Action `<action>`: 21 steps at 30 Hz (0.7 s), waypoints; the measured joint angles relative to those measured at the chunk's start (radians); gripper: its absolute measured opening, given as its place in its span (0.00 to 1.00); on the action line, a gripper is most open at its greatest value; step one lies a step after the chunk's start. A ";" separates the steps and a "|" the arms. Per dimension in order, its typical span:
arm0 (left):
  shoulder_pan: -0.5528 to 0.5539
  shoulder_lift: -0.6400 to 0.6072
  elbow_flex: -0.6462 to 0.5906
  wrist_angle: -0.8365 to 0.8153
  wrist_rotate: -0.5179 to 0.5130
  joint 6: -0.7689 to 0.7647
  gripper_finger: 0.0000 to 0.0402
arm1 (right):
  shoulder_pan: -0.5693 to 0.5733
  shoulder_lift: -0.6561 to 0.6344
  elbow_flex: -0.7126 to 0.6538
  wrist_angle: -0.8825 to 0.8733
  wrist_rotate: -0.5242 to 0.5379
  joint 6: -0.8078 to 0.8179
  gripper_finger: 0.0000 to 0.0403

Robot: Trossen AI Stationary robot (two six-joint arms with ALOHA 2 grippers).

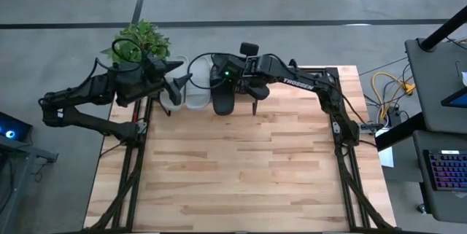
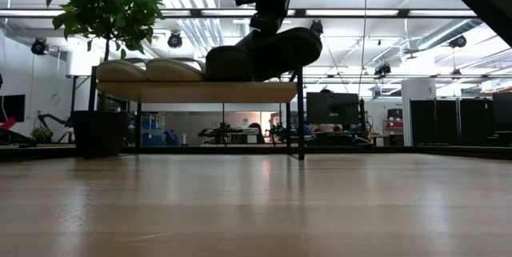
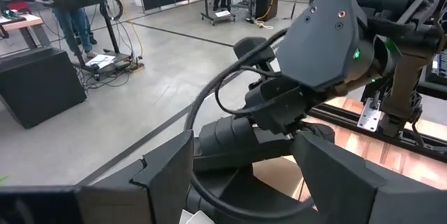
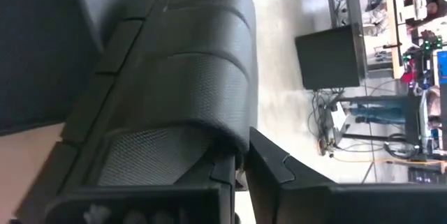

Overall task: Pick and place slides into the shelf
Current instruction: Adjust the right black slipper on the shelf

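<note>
Right gripper (image 1: 235,82) jaws clamped on black slide (image 2: 268,53), tilted over shelf (image 2: 200,91) at upper centre; level it, lower beside other black slide; left gripper (image 1: 169,81) jaws wide.

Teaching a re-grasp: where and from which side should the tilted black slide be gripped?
Grip the tilted black slide by its wide strap, coming from above: the strap arches off the sole, and the shelf lies just beneath.

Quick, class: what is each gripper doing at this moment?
Left gripper: open, holding nothing, beside the grey slides on the shelf.
Right gripper: shut on a black slide, tilted above the shelf.
</note>
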State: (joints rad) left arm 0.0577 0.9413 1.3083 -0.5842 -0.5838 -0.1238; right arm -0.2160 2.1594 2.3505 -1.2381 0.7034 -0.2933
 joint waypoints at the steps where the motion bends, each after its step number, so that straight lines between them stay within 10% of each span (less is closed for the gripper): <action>1: 0.000 -0.001 0.000 0.000 0.000 0.000 0.59 | 0.002 0.000 0.000 0.000 -0.008 0.007 0.03; 21: 0.000 -0.008 0.000 0.000 0.000 0.000 0.59 | 0.011 -0.018 0.006 -0.002 -0.089 0.033 0.32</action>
State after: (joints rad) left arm 0.0577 0.9333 1.3083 -0.5838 -0.5838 -0.1238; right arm -0.2050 2.1415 2.3566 -1.2399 0.6141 -0.2600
